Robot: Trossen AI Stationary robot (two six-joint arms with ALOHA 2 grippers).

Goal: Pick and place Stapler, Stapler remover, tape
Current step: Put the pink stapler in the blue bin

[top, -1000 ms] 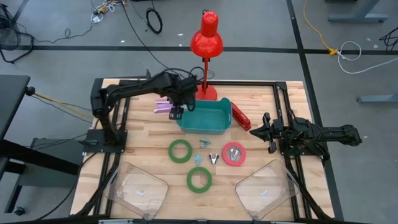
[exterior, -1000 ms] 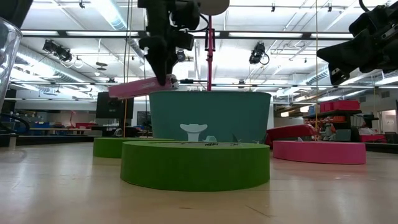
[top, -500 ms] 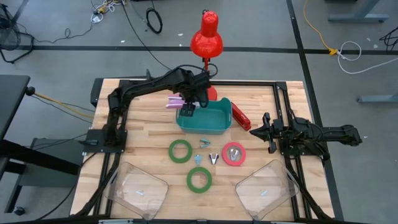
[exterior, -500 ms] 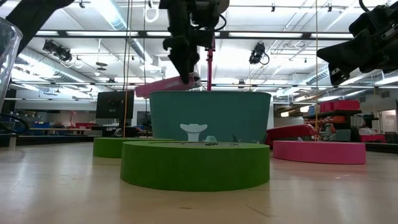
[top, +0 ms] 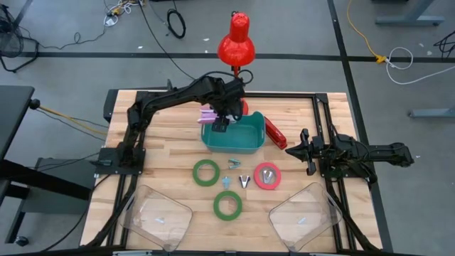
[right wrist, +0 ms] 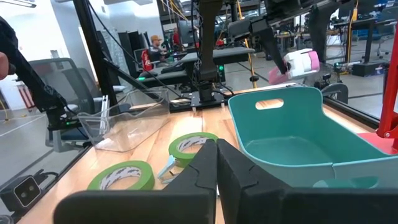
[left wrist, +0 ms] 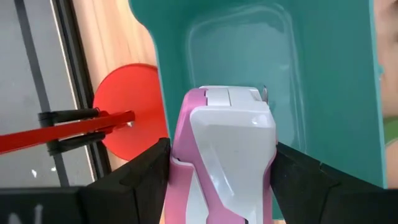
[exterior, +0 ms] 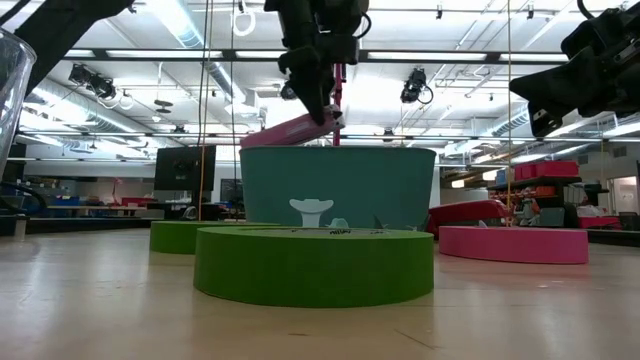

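Note:
My left gripper (top: 221,122) is shut on a pink and white stapler (top: 209,114) above the left rim of the teal bin (top: 245,140). The stapler also shows in the low view (exterior: 288,130) and in the left wrist view (left wrist: 227,143). A red stapler (top: 275,133) lies right of the bin. Two green tape rolls (top: 206,172) (top: 227,205) and a red-pink roll (top: 267,176) lie flat in front of the bin, with small stapler removers (top: 244,180) between them. My right gripper (top: 307,151) is shut and empty at the table's right. My left gripper pinches the stapler's two long sides (left wrist: 180,155) between its two fingers (left wrist: 134,180), which lie along it. It comes from above, near the stapler's higher end (exterior: 322,120). The stapler is lifted clear and tilted, its left end lower, over the bin's left rim.
A red desk lamp (top: 236,43) stands with its base (top: 239,107) just behind the bin, close to my left gripper. Two clear plastic containers (top: 162,210) (top: 306,213) lie at the near edge. People sit in the room beyond (right wrist: 152,46).
My left gripper has carried the pink stapler toward the table's right edge, from left of the bin to above its left rim. The stapler has stayed clear of the table and tilted.

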